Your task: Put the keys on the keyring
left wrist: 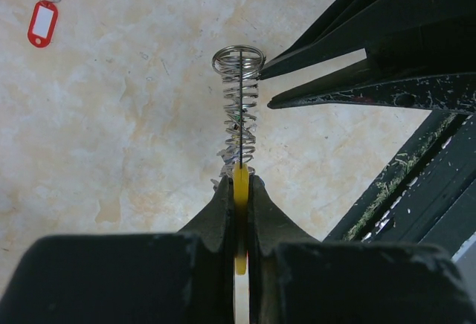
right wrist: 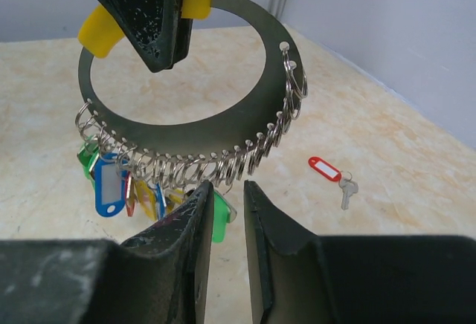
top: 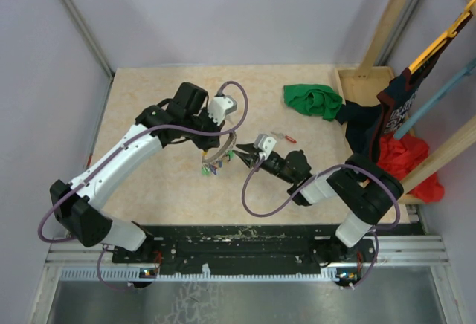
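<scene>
The keyring (right wrist: 186, 127) is a thin grey metal band hanging above the table, with a row of small split rings and blue, green, yellow and red tags under it. My left gripper (left wrist: 240, 179) is shut on a yellow sleeve at the ring's top, so the keyring (left wrist: 239, 101) shows edge-on there. My right gripper (right wrist: 227, 186) sits just below the ring's lower edge. Its jaws stand a narrow gap apart, with a green tag (right wrist: 219, 216) at the left fingertip. In the top view both grippers meet at the keyring (top: 217, 159). The loose key is in view.
A key with a red oblong tag (right wrist: 326, 169) lies on the table to the right, also the red-tagged key (top: 283, 137) from above. A green cloth (top: 312, 101), dark clothing (top: 372, 127) and a red cloth (top: 409, 162) lie at the right by wooden framing.
</scene>
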Robot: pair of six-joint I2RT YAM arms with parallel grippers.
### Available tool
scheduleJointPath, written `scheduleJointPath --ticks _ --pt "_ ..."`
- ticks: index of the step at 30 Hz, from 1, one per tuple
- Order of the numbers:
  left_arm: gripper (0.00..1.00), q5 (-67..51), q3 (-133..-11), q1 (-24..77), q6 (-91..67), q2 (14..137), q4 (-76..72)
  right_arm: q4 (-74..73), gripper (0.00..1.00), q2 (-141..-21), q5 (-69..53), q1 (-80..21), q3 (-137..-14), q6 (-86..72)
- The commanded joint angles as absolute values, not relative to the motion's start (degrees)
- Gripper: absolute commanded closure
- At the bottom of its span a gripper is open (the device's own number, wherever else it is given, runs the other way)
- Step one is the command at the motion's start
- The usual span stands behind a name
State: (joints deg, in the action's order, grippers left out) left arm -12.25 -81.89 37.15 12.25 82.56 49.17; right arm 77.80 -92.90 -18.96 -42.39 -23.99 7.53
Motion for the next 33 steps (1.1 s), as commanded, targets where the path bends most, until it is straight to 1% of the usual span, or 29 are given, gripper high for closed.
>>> scheduleJointPath --ticks 1,5,15,21,28,33 --pt "1.00 -14.20 -84.63 37.70 11.84 81.36 48.15 83.46 0.78 -94.18 -18.15 -43.10 -25.12 8.17" --pt "1.00 -14.93 -84.64 37.84 11.74 81.35 47.96 84.29 0.81 -96.25 -18.28 -43.24 -25.20 8.09" --pt "1.00 -15.61 -84.62 38.06 11.30 81.29 47.91 87.14 0.79 -97.88 -17.30 -43.43 -24.55 7.87" --pt "1.00 -15.27 -84.42 38.06 11.17 81.39 47.85 88.26 0.80 -97.27 -17.39 -43.51 -24.09 7.38" --pt "1.00 -14.69 -84.51 38.06 11.17 81.54 48.32 88.93 0.89 -96.70 -15.39 -43.51 -22.82 8.25" --pt "1.00 -14.41 -84.95 38.06 10.94 81.39 48.38 88.17 0.96 -96.92 -16.27 -43.51 -22.64 8.26"
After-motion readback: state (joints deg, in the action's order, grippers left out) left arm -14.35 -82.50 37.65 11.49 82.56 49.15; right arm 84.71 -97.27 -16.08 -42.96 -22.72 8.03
